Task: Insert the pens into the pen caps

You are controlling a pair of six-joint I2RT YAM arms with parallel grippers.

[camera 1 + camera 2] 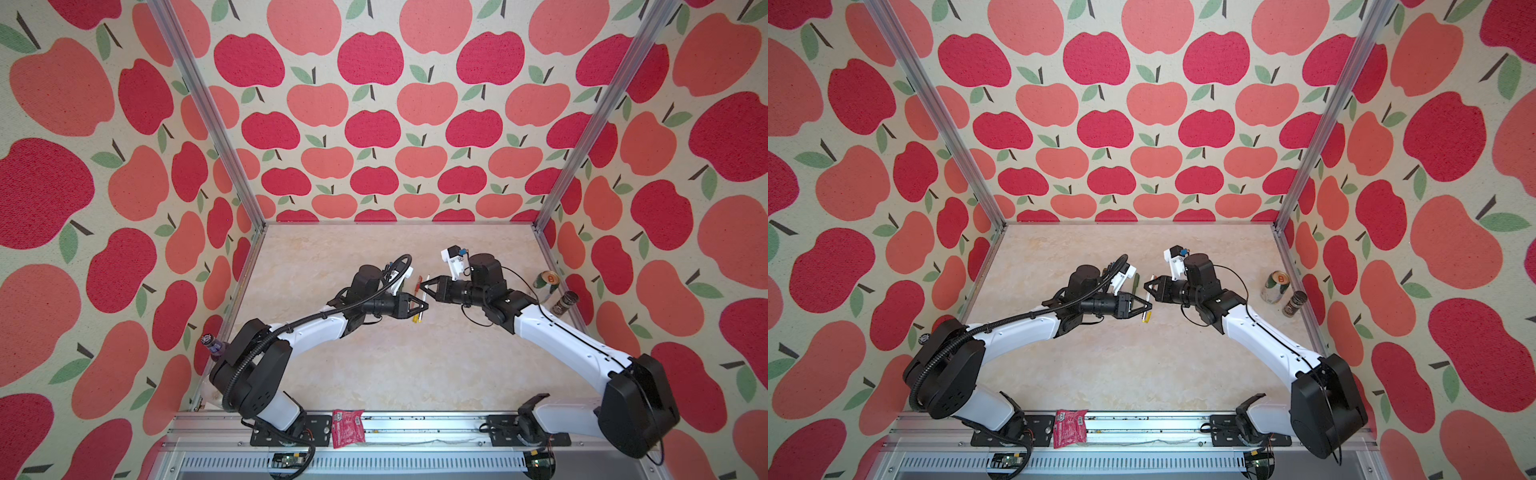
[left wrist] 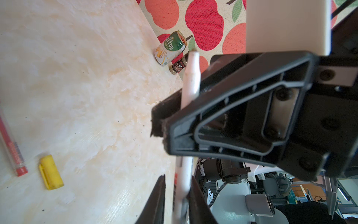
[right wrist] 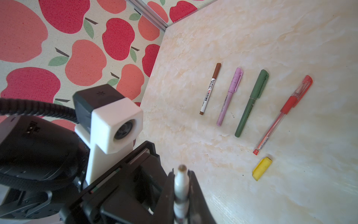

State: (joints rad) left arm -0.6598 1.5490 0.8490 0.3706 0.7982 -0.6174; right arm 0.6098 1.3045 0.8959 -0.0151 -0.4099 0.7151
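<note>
Four capped pens [image 3: 251, 102] lie done, yellow cap [image 3: 262, 168] loose on table [image 3: 290, 38]; left gripper [image 1: 427, 306] and right gripper [image 1: 420, 286] both clamped on the uncapped white pen [image 3: 181, 184].

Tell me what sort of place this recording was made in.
Most likely a robot data-collection booth in a lab: an aluminium frame hung with apple-print walls boxes in a marble-look tabletop, and the left arm and right arm are bolted to its front rail.
</note>
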